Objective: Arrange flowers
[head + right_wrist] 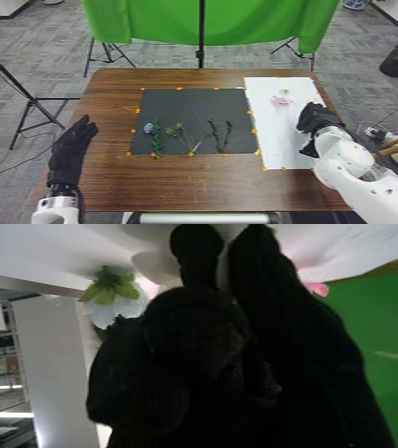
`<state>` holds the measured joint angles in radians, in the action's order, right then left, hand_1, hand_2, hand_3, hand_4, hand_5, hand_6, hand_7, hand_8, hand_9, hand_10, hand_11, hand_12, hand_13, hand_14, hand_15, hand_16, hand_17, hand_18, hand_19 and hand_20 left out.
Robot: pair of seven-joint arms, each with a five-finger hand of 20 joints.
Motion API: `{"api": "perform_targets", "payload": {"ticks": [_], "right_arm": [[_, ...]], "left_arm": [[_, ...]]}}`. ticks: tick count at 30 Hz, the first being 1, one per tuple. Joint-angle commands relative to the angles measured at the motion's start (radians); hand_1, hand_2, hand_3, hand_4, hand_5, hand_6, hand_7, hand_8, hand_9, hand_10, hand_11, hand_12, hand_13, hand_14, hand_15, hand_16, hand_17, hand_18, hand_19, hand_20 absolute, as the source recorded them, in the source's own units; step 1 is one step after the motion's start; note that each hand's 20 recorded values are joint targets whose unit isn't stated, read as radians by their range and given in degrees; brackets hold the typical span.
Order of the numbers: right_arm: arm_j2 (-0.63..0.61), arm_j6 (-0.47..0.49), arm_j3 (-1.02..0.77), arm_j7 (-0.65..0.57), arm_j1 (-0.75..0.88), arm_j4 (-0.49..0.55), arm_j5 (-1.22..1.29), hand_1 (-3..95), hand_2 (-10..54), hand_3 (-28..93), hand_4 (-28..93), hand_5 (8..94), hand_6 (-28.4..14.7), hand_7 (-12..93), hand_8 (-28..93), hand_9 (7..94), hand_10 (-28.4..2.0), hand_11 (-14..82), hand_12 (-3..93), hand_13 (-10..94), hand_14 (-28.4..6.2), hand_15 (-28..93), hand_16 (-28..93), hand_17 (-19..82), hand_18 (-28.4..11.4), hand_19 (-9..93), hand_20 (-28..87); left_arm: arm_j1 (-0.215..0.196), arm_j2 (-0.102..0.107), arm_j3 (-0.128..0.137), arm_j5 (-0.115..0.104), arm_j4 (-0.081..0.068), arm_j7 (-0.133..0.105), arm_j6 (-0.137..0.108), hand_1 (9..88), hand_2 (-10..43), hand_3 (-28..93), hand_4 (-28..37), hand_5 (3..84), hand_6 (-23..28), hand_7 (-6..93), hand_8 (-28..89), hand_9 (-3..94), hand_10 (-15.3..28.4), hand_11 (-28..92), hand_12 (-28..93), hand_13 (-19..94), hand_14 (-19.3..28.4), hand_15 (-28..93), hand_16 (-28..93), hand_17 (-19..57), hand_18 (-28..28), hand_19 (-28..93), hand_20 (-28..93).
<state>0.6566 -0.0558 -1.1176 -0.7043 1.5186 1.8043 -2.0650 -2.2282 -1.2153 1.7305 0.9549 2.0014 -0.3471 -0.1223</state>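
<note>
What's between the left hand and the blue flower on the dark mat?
In the head view, bare brown tabletop separates the left hand from the mat; orange marks line the mat's near-side edge.

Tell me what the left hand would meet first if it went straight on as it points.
Nothing as far as the head view shows: the left hand points towards the far edge of the table, its line passing left of the dark mat. Its height is unclear.
</note>
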Motion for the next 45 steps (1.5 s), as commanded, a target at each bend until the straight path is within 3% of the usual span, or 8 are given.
{"api": "perform_targets", "payload": {"ticks": [1, 7, 15, 23, 24, 26, 28, 45], "right_arm": [[-0.024, -0.088, -0.006, 0.068, -0.144, 0.152, 0.055, 68.5, -9.5, 47, -14, 81.0, -2.2, 17, 14, 92.7, -9.9, 9.3, 39.9, 94, -1.9, 54, 34, 69, -7.4, 93, 46], [0.108, -0.131, 0.232, 0.219, -0.461, 0.144, 0.318, 68.0, -9.5, 48, -13, 81.2, -2.3, 17, 15, 93.0, -9.9, 9.4, 40.4, 94, -1.7, 54, 34, 69, -7.1, 93, 46], [0.434, -0.098, 0.522, 0.318, -0.736, -0.14, 0.541, 67.1, -9.5, 49, -13, 80.9, -2.3, 16, 15, 92.5, -9.7, 9.7, 40.5, 94, -1.7, 54, 34, 70, -6.9, 93, 46], [0.639, 0.004, 0.625, 0.321, -0.802, -0.376, 0.678, 65.8, -9.5, 51, -15, 80.0, -2.0, 17, 14, 91.4, -9.8, 8.8, 40.1, 94, -1.7, 54, 35, 69, -7.1, 93, 48], [0.666, 0.016, 0.628, 0.333, -0.81, -0.419, 0.675, 65.4, -9.5, 52, -15, 79.6, -2.1, 17, 13, 91.3, -10.0, 8.2, 39.9, 93, -1.8, 54, 35, 69, -7.3, 93, 49], [0.684, 0.021, 0.651, 0.327, -0.816, -0.431, 0.659, 65.1, -9.5, 52, -15, 79.2, -2.1, 16, 13, 90.8, -10.2, 7.5, 39.5, 93, -1.9, 54, 36, 68, -7.5, 93, 49], [0.699, 0.015, 0.674, 0.324, -0.822, -0.447, 0.654, 64.9, -9.5, 53, -15, 78.8, -2.0, 16, 12, 90.7, -10.2, 7.3, 39.3, 93, -1.9, 54, 36, 68, -7.6, 93, 49], [0.77, 0.087, 0.696, 0.274, -0.801, -0.585, 0.598, 61.4, -9.5, 54, -16, 70.5, -0.5, 14, 9, 84.6, -10.9, 6.2, 37.7, 90, -2.5, 55, 35, 66, -8.0, 93, 49]], "left_arm": [[-0.013, -0.006, 0.002, -0.002, 0.005, 0.008, -0.002, 24.2, -9.5, 67, -23.2, 41.3, 4.8, 5.4, -5, 38.7, 11.2, 11, 16, 29, 15.2, 10, 7, 1.0, 13.7, 2, 19], [-0.016, -0.004, -0.001, -0.002, 0.006, 0.007, -0.001, 23.9, -9.5, 67, -23.2, 41.3, 4.9, 5.3, -5, 38.7, 11.2, 11, 16, 29, 15.2, 10, 7, 1.0, 13.7, 2, 19], [0.002, 0.004, -0.013, -0.002, 0.003, 0.004, 0.001, 23.7, -9.5, 67, -23.5, 41.3, 4.8, 5.4, -5, 38.8, 11.4, 11, 16, 29, 15.4, 10, 7, 0.9, 13.8, 2, 19], [0.02, 0.011, -0.022, 0.002, -0.001, -0.006, -0.003, 23.5, -9.5, 67, -23.7, 41.3, 4.8, 5.4, -5, 38.8, 11.3, 11, 16, 30, 15.4, 11, 7, 0.9, 13.8, 2, 18], [0.037, 0.014, -0.024, 0.003, -0.009, -0.001, -0.006, 23.7, -9.5, 67, -23.8, 41.3, 4.8, 5.3, -5, 38.8, 11.3, 11, 16, 30, 15.4, 11, 7, 0.9, 13.8, 2, 18], [0.021, 0.017, -0.02, 0.001, 0.002, -0.012, -0.008, 23.8, -9.5, 67, -23.8, 41.3, 4.8, 5.3, -5, 38.8, 11.3, 11, 16, 30, 15.3, 11, 7, 0.9, 13.8, 2, 18], [0.014, 0.017, -0.02, 0.001, 0.004, -0.017, -0.006, 23.9, -9.5, 67, -23.8, 41.2, 4.7, 5.4, -5, 38.8, 11.2, 11, 16, 30, 15.3, 11, 7, 0.9, 13.8, 2, 18], [0.055, 0.033, -0.04, 0.003, -0.015, -0.004, 0.022, 23.9, -9.5, 66, -23.6, 41.2, 4.8, 5.4, -5, 38.8, 11.3, 11, 16, 30, 15.4, 11, 7, 0.9, 13.8, 2, 18]]}}
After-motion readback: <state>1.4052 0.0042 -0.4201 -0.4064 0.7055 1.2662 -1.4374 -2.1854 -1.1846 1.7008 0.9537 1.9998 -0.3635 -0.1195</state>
